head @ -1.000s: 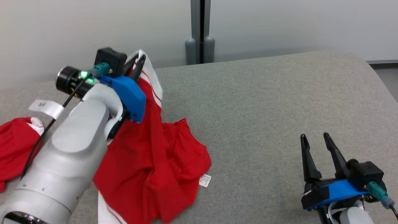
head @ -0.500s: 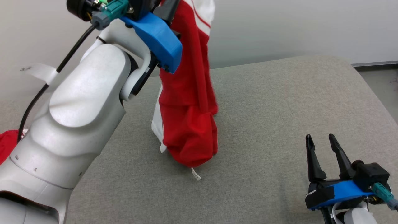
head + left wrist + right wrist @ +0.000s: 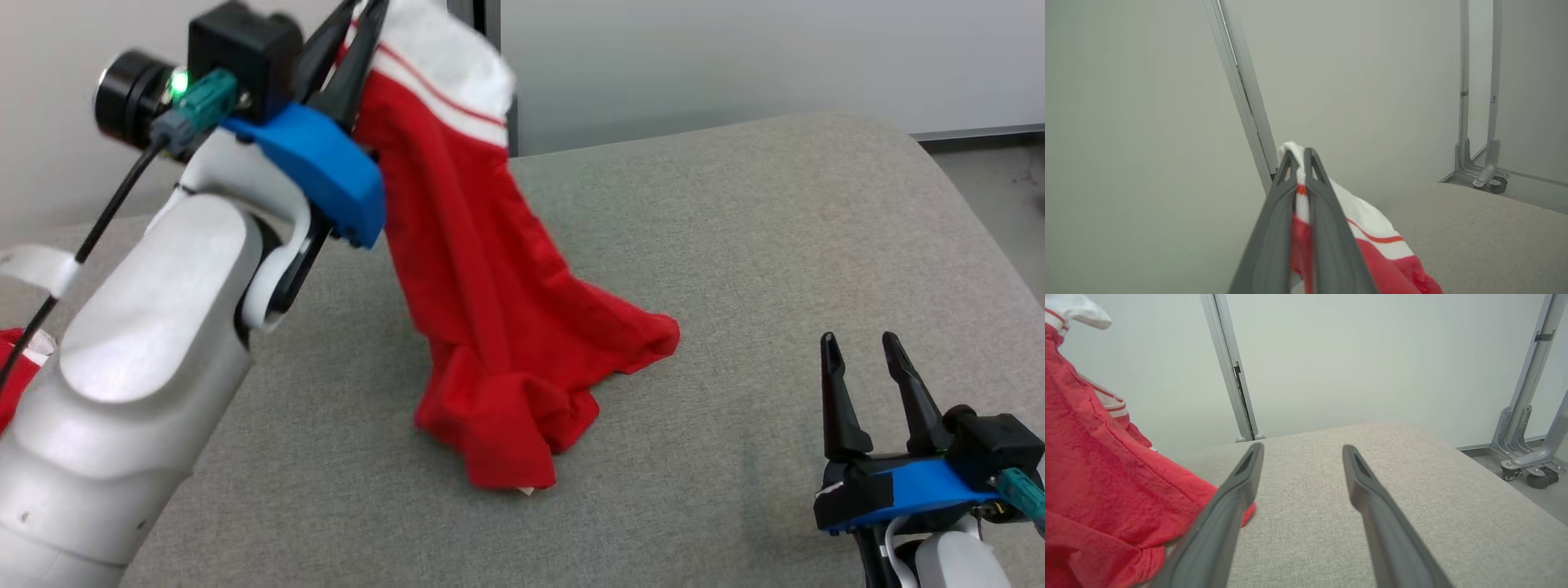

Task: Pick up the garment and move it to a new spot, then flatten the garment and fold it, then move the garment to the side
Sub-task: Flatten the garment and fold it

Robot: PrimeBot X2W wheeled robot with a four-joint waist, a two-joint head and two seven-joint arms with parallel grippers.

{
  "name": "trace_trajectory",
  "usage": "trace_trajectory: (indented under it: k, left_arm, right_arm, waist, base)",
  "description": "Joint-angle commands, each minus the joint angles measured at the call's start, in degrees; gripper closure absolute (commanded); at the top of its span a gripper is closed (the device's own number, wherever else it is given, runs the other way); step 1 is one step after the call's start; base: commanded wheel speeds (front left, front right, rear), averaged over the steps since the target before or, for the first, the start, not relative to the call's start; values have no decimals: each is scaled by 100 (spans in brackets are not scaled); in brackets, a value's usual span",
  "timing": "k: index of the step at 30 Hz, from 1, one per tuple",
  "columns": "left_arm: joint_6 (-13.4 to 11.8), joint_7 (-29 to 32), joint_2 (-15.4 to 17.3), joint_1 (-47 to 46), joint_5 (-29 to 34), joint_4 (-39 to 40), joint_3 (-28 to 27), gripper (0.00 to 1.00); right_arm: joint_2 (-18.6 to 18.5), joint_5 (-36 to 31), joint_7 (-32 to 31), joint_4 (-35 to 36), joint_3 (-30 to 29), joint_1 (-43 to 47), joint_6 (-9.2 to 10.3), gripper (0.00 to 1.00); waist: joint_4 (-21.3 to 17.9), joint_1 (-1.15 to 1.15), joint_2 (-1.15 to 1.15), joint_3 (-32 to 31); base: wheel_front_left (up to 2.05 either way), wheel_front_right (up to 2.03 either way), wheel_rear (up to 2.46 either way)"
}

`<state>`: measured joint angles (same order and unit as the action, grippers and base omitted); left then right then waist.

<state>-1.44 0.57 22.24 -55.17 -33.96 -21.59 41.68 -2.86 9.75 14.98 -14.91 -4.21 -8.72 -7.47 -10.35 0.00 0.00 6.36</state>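
- Since a second ago the garment [image 3: 482,269] has gone from partly lifted in the left pincer, its lower part lying on the table [image 3: 775,229], to hanging higher from it, and in the last half second its bottom end has fanned out to the right.
- Far left edge: a bit of another red cloth [image 3: 12,376] peeks out beside the pale left arm [image 3: 139,351].
- Left pincer is up high at the far left, pinched tight on the garment's white band with the red stripes. In the wrist view the fabric is squeezed between the two fingers.
- From that grip the red garment hangs at a slant down to the middle of the table. Its lower end rests there in folds, with one flap pointing right.
- Right pincer [image 3: 859,341] sits at the near right with its fingers spread wide and nothing in them, well apart from the garment.
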Motion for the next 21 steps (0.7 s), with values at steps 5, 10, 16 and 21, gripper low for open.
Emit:
trace_trajectory:
  k: [5,10,16,21]
  left_arm:
    - [-221,-218,487,874,-172,-193,-161,100]
    - [-423,-513,746,1782,-480,-400,-357,100]
    - [-536,-958,676,2765,-859,-693,-512,100]
    - [-517,-1292,476,3232,-1035,-966,-558,100]
  right_arm:
    - [-7,22,30,52,-49,-61,-4,0]
    - [-6,1,29,24,-38,-124,-4,0]
    - [-6,-16,30,-43,19,-179,-4,0]
    - [-6,-68,30,-95,68,-223,-4,0]
  waist:
    - [103,0,0,209]
    - [178,0,0,360]
    - [259,0,0,479]
    - [329,0,0,494]
  base:
    - [0,0,0]
    - [0,0,0]
    - [0,0,0]
    - [0,0,0]
